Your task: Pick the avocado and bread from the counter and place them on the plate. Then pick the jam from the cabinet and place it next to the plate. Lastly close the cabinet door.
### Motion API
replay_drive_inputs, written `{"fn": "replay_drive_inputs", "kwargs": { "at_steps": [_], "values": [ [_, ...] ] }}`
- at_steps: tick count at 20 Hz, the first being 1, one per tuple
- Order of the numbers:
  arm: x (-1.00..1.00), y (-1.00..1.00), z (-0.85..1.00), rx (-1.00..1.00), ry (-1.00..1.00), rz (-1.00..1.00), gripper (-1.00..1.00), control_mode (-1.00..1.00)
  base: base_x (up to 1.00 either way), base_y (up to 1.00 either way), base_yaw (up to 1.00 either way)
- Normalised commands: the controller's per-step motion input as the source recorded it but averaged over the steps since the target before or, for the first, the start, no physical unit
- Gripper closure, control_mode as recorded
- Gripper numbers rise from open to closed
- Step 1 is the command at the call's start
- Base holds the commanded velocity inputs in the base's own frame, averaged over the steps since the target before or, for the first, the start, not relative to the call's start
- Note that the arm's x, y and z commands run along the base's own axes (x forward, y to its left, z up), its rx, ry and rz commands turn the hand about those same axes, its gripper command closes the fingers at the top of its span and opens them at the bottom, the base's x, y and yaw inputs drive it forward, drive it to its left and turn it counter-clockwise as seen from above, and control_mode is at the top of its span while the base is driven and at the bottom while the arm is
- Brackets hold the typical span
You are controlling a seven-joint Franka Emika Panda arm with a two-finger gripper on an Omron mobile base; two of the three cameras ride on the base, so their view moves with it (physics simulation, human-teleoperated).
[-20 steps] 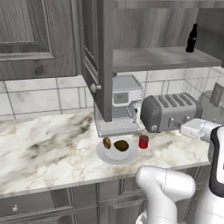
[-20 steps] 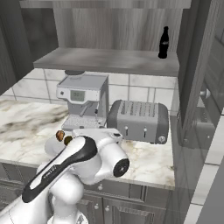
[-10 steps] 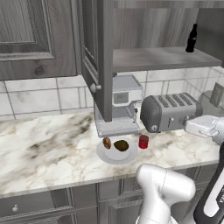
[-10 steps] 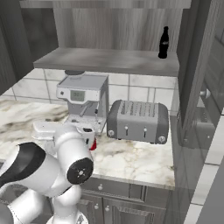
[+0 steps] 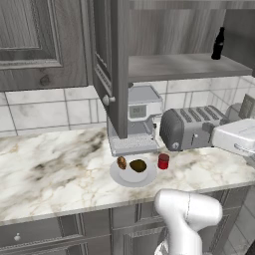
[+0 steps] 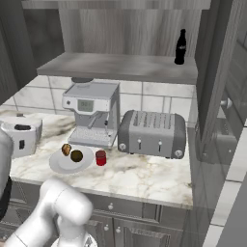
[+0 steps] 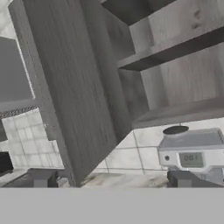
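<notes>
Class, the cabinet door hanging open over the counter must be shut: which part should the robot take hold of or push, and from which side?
Take the round knob on the open cabinet door, or push that panelled face from the left. The door stands edge-on, swung out from the cabinet over the coffee machine.

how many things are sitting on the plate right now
2. The bread sits on the left part of the plate, and the avocado lies beside it near the middle. The jam stands off the plate, on the counter by its right rim.
</notes>
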Motion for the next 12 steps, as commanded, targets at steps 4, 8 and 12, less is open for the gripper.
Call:
{"fn": "replay_drive_inputs", "kwargs": {
  "at_steps": [4,8,12],
  "values": [
    [-1.0,0.64,0.62,-0.05,-0.14,-0.02,-1.0,-1.0,0.0,0.0,0.0],
    [-1.0,0.42,0.08,-0.07,-0.24,0.0,-1.0,-1.0,0.0,0.0,0.0],
    [-0.9,0.23,0.0,-0.02,-0.19,-0.05,-1.0,-1.0,0.0,0.0,0.0]
  ]
}}
